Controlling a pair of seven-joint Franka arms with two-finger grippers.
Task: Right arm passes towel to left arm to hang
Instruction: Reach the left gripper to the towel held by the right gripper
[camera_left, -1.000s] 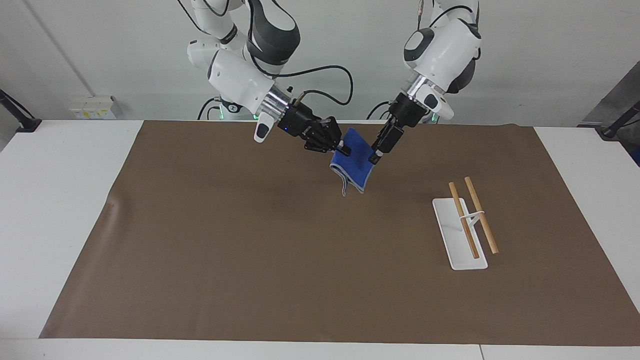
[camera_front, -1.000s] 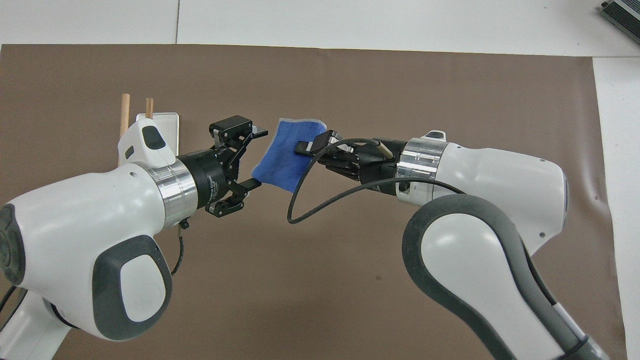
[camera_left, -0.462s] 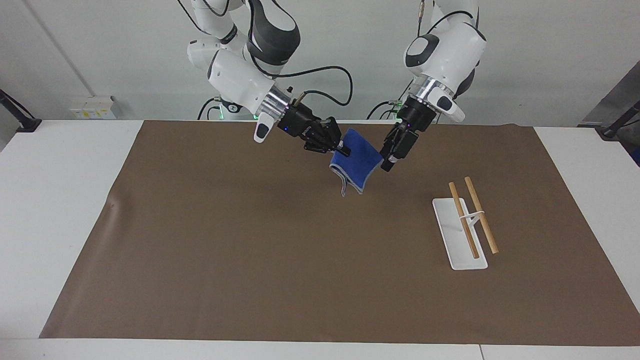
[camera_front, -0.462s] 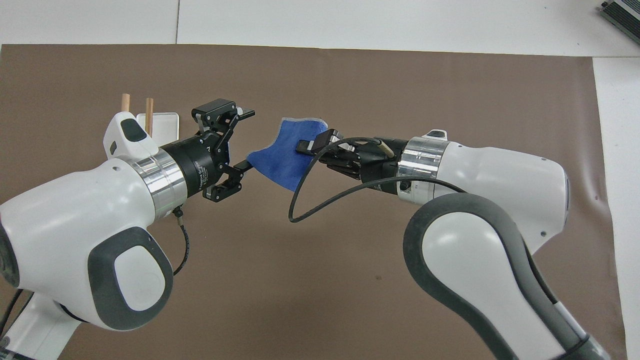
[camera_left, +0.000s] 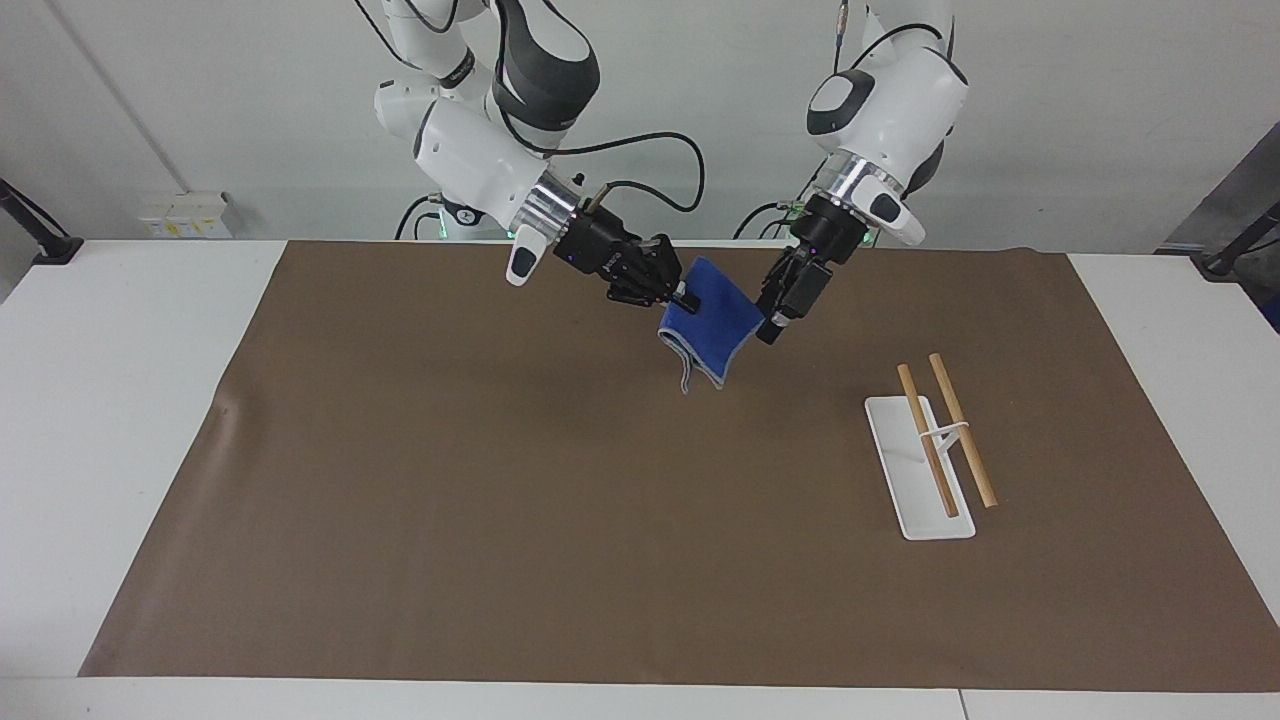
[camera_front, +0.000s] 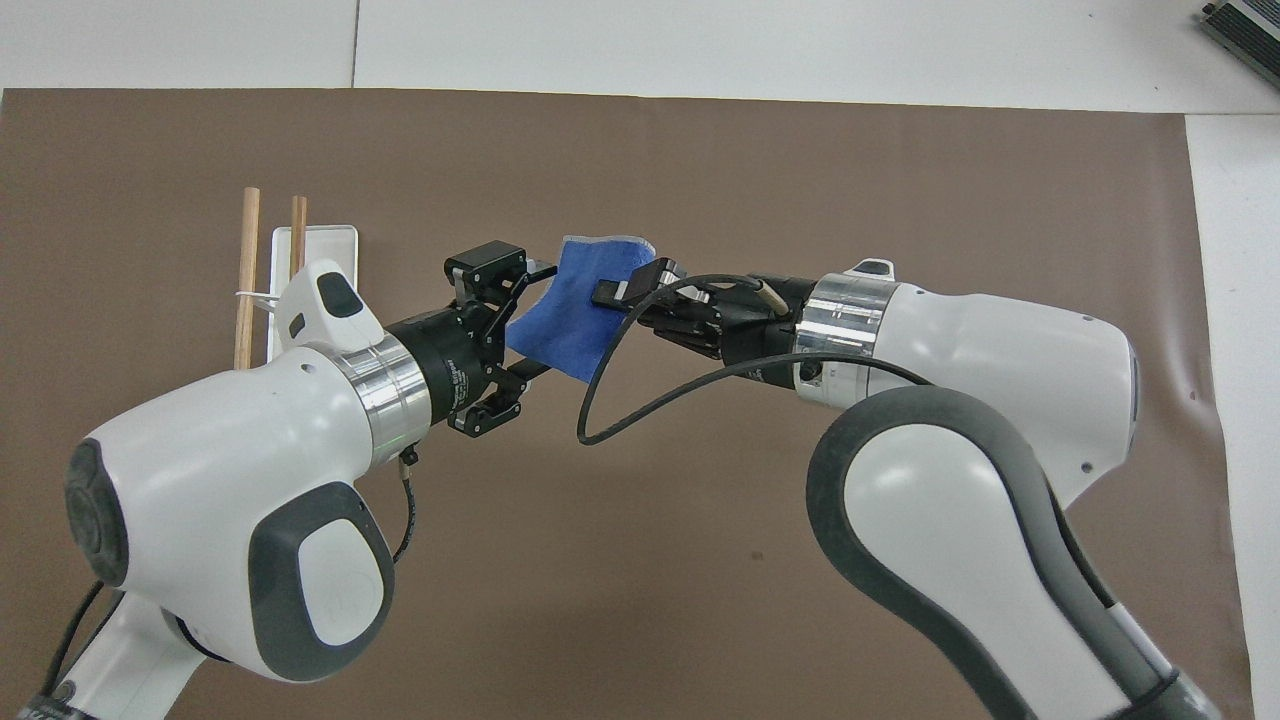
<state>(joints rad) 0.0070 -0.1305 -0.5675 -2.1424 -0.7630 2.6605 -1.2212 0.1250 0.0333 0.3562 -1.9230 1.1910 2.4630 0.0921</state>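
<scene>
We see a white counter (camera_left: 120, 420) carrying a big brown mat (camera_left: 560, 520) that fills most of the facing view. At the top of that frame stand the two arms: the right arm (camera_left: 470, 150) at upper left and the left arm (camera_left: 890, 100) at upper right, both reaching down toward the upper middle. At the right of the frame, on the mat, sits a white rack (camera_left: 915, 470) with two wooden rods (camera_left: 945, 430).

The step in hand, as we judge it, is the handover itself — the towel (camera_left: 715, 320) is not yet passed. The right gripper (camera_left: 683, 296) has its fingers pinched shut on the towel's upper edge and holds it in the air over the mat, just above the frame's centre. The left gripper (camera_front: 530, 325) has its fingers spread wide, one on each side of the towel's free edge, as the overhead view shows; they are not clamped.

Next, we think, the left fingers must close on that edge before the right ones let go — then comes the carry to the rack.

The towel is bright blue with a thin grey border, folded and hanging with a corner pointing down.
</scene>
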